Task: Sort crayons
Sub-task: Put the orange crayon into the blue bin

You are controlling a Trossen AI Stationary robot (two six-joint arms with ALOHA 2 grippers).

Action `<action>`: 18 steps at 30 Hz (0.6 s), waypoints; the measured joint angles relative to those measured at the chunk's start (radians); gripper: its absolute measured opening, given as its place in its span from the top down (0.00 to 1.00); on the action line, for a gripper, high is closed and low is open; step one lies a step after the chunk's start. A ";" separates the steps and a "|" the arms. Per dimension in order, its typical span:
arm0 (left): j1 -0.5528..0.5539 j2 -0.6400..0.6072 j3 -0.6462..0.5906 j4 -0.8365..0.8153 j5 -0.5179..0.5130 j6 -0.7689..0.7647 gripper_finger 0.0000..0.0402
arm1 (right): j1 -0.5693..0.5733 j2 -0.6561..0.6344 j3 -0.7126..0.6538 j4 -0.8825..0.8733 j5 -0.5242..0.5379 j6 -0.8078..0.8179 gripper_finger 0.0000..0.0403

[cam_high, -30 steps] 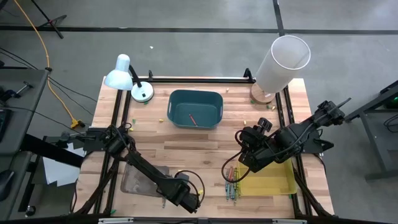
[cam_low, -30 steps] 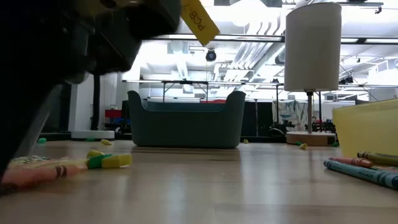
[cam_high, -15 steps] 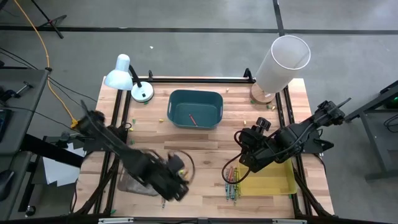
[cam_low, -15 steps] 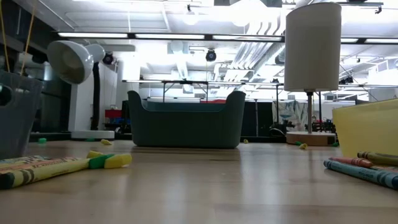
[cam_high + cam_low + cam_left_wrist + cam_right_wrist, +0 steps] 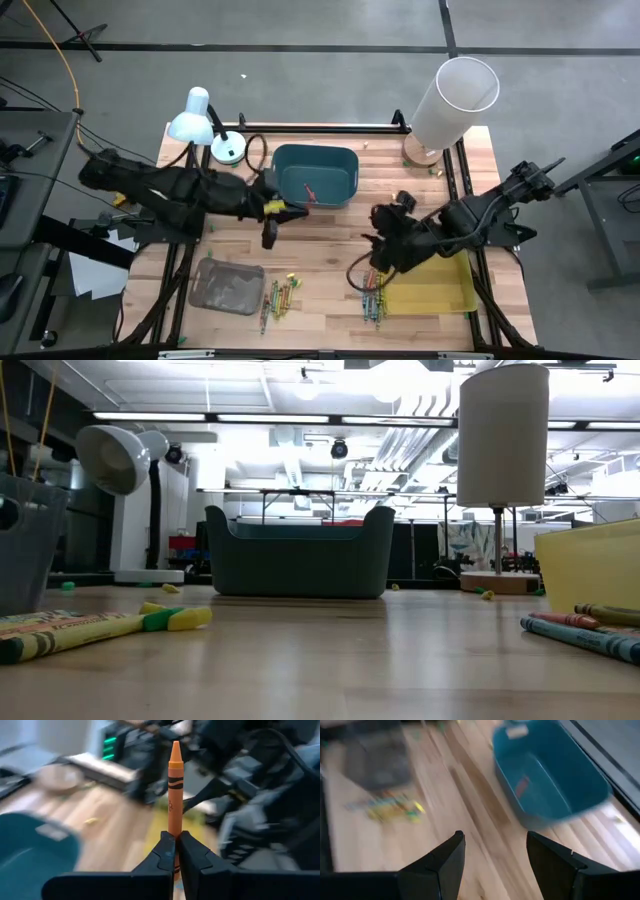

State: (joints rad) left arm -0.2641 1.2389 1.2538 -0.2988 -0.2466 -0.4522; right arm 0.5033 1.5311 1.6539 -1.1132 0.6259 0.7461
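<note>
My left gripper [image 5: 288, 209] hovers over the table by the near left corner of the teal bin [image 5: 315, 175] and is shut on an orange crayon [image 5: 175, 785]. A red crayon [image 5: 308, 190] lies in the bin. My right gripper [image 5: 385, 243] is open and empty [image 5: 495, 852] above the table, left of the yellow tray [image 5: 435, 287]. Loose crayons lie flat on the table in one pile [image 5: 277, 296] beside the grey tray [image 5: 228, 285] and another pile [image 5: 372, 292] beside the yellow tray. No gripper shows in the low view. My left gripper pinches the orange crayon's blunt lower end [image 5: 174, 840] between its two fingers [image 5: 162, 852]. The crayon lies along the fingers and sticks out forward past their tips, its pointed end [image 5: 175, 747] away from the gripper. It is lifted clear of the table.
A white desk lamp [image 5: 200, 120] stands at the far left and a tall white cylinder [image 5: 452, 100] at the far right. Small crumbs lie about the table. Bare wood lies between the bin and the two piles. The low view shows yellow and green crayons [image 5: 90, 628] on the left.
My left gripper, shut on the orange crayon, has swung from the table's near edge up and toward the far side, ending by the teal bin. My right gripper has shifted a little toward the table's left.
</note>
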 joint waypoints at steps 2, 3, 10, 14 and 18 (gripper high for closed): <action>0.069 -0.049 -0.137 0.181 0.130 0.020 1.00 | -0.026 0.000 0.000 0.112 -0.011 -0.058 0.49; 0.102 -0.069 -0.196 0.263 0.184 0.026 1.00 | -0.040 0.000 0.000 0.166 -0.015 -0.087 0.49; 0.257 -0.204 -0.420 0.505 0.406 0.013 1.00 | -0.141 -0.001 0.000 0.414 -0.038 -0.179 0.49; 0.280 -0.255 -0.424 0.441 0.417 0.090 1.00 | -0.188 -0.001 0.000 0.426 -0.063 -0.200 0.49; 0.295 -0.275 -0.414 0.352 0.333 0.100 1.00 | -0.216 -0.006 0.000 0.328 -0.077 -0.234 0.49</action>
State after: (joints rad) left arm 0.0310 0.9638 0.8395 0.0533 0.0868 -0.3525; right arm 0.2869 1.5252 1.6539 -0.7851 0.5491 0.5119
